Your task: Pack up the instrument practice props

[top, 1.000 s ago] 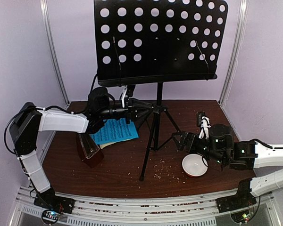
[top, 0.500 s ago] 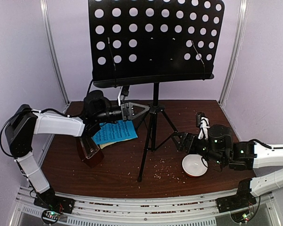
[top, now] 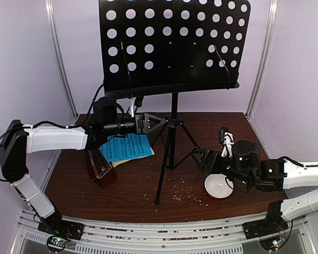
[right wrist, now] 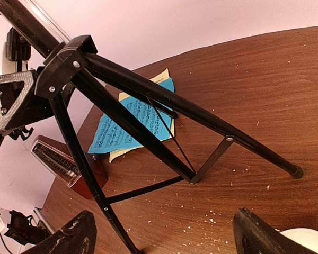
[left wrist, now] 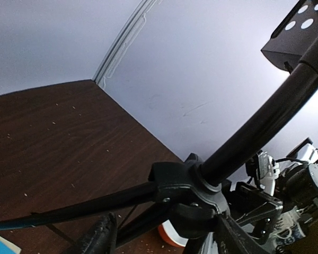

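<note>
The black music stand (top: 175, 47) stands mid-table on its tripod. My left gripper (top: 161, 123) is open at the tripod hub (left wrist: 185, 185), and the hub sits between its spread fingers (left wrist: 100, 238). A blue music sheet on a pale yellow one (top: 128, 148) lies flat behind the left leg. The brown metronome (top: 99, 168) stands in front of the sheets. My right gripper (top: 201, 157) is open and empty, low over the table, facing the tripod legs (right wrist: 148, 92). The right wrist view also shows the sheets (right wrist: 111, 135) and the metronome (right wrist: 61, 164).
A small white bowl (top: 218, 185) sits just beneath my right arm, and its rim (right wrist: 307, 238) shows in the right wrist view. Crumbs (top: 185, 190) are scattered in front of the tripod. Pale walls close in the table at the back and both sides.
The stand has shifted a little to the left with my left gripper at its hub. The left jaws have since spread apart. My right arm has hardly moved.
</note>
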Controlling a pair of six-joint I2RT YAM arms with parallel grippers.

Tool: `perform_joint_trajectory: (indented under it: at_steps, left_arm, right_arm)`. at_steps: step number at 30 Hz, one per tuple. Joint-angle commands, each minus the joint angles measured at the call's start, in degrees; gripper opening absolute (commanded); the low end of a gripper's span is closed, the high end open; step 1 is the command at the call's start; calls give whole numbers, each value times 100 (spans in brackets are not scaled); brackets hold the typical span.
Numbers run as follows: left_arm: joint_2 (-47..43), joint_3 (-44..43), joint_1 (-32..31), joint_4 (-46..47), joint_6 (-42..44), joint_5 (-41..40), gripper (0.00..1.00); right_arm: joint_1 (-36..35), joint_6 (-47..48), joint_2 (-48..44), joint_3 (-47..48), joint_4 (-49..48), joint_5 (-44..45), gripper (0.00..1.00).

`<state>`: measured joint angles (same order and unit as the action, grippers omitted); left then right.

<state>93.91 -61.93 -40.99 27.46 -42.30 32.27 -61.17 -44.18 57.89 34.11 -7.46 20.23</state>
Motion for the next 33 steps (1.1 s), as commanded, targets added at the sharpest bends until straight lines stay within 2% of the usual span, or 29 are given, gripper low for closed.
perform_joint_trajectory:
  at_steps: [1, 7, 12, 14, 26, 33]
  left_arm:
    - [-293, -193, 44, -554, 1369, -671, 66]
    - [-254, -80, 41, 147, 2024, 24, 63]
    - [-44, -246, 41, 347, 2278, 505, 47]
    - [-4, -266, 46, 470, 2279, 555, 44]
    - [190, -408, 46, 513, 2392, 667, 42]
    - [321, -526, 40, 350, 2404, 705, 23]
  right_arm:
    - [34, -48, -54, -94, -105, 7, 91]
    - [32, -62, 52, -80, -192, -60, 91]
    - [27, -96, 97, -82, -229, -111, 92]
    - [33, -92, 89, -87, -219, -113, 91]
    - [29, -124, 150, -97, -263, -141, 91]
    - [33, -119, 222, -46, -299, -199, 91]
